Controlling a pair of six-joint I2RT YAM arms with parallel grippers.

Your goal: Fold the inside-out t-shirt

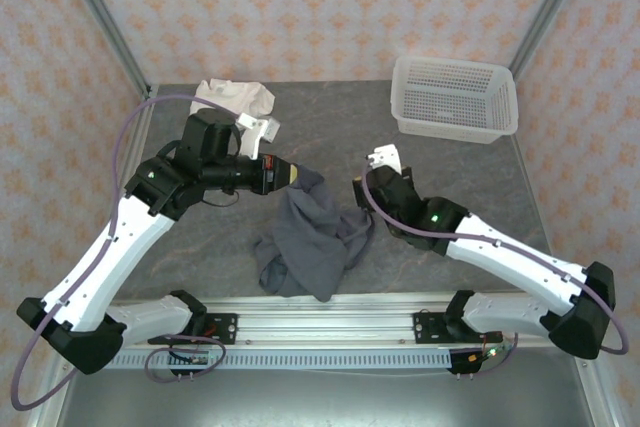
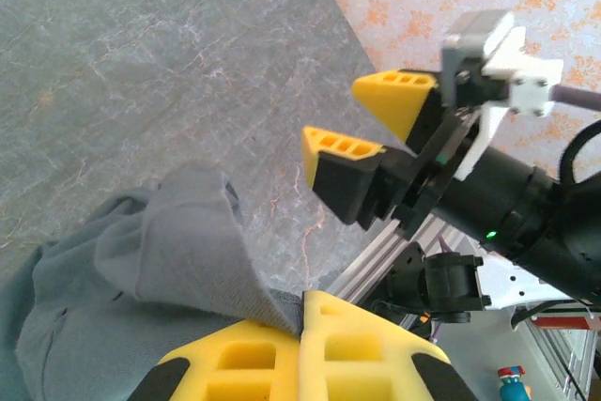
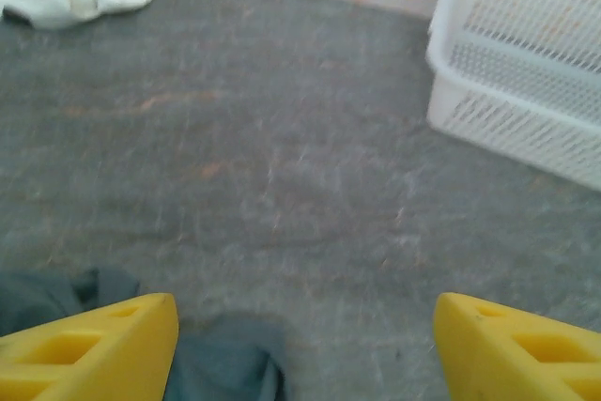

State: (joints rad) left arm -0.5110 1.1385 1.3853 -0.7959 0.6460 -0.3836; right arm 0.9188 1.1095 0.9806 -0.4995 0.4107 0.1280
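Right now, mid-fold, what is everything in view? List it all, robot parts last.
soft cotton t-shirt: one, dark slate-grey, crumpled mid-table toward the near edge
crumpled cloth garment: one, cream-white, far left of the table
perforated plastic basket: one, white, far right corner
stone-patterned table: one, grey, under everything
left gripper: one, yellow fingers, shut on an edge of the t-shirt
right gripper: one, yellow fingers, open, beside the t-shirt's right edge, holding nothing
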